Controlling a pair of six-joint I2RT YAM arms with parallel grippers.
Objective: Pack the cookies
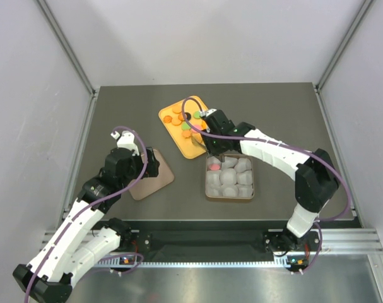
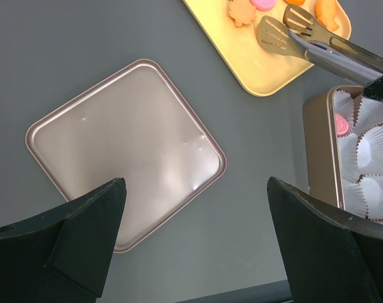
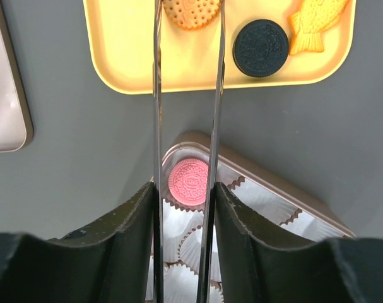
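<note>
Cookies (image 1: 182,120) in orange, green and black lie on a yellow tray (image 1: 194,148). In the right wrist view a round orange cookie (image 3: 191,12), a black one (image 3: 260,39) and a fish-shaped orange one (image 3: 317,22) lie on the tray (image 3: 134,57). One pink cookie (image 3: 188,183) lies in the corner paper cup of the square tin (image 3: 292,192). My right gripper (image 3: 185,189) is shut on metal tongs (image 3: 158,95), whose open, empty tips reach over the tray's near part (image 2: 279,31). My left gripper (image 2: 196,183) is open and empty above the table.
The tin (image 1: 207,189) with white paper cups stands right of centre. Its flat lid (image 2: 125,151) lies on the table under my left gripper (image 1: 150,165). The lid's edge also shows at the left of the right wrist view (image 3: 5,95). Walls enclose the table.
</note>
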